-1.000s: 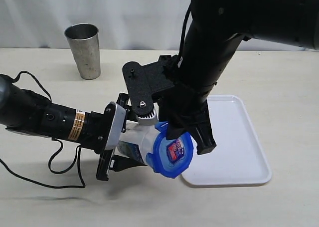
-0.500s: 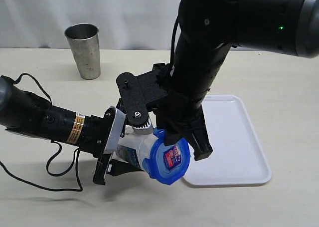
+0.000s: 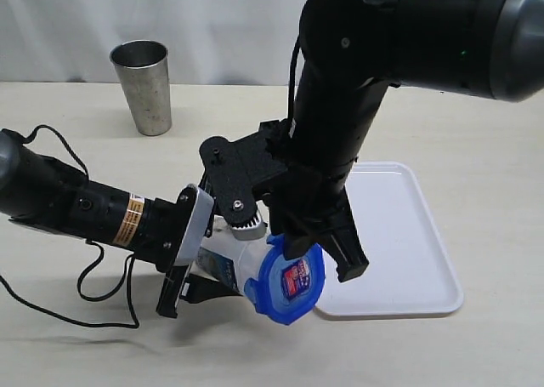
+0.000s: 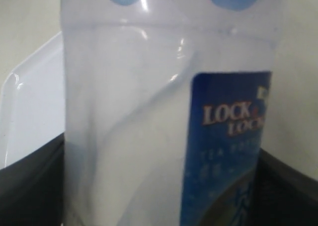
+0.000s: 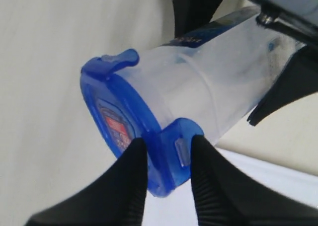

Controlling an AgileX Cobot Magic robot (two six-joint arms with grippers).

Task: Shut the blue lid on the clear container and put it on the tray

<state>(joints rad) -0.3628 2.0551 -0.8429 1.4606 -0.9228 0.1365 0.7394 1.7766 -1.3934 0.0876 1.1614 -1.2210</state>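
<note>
A: How far along is it?

B: The roundish blue plastic lid (image 3: 291, 278) sits on the mouth of the tall clear plastic container (image 3: 228, 255); I judge the sealing part done, since one snap flap in the right wrist view flares out unlatched; the flat white rectangular tray (image 3: 408, 251) lies at the container's three o'clock and the container is not on it, so placing is left.

A: And the arms?

B: The left end effector (image 3: 208, 258) reaches in low from nine o'clock, clamped on the container's labelled body, holding it on its side over the pale worktop (image 3: 476, 140), lid towards four o'clock; the right arm drops steeply from twelve o'clock; the right end effector (image 5: 169, 145) pinches a lid flap, one finger on the lid's face, the other behind the flap.

A: Anything else?

B: A grey steel cup (image 3: 142, 85) at ten o'clock, well apart.
</note>
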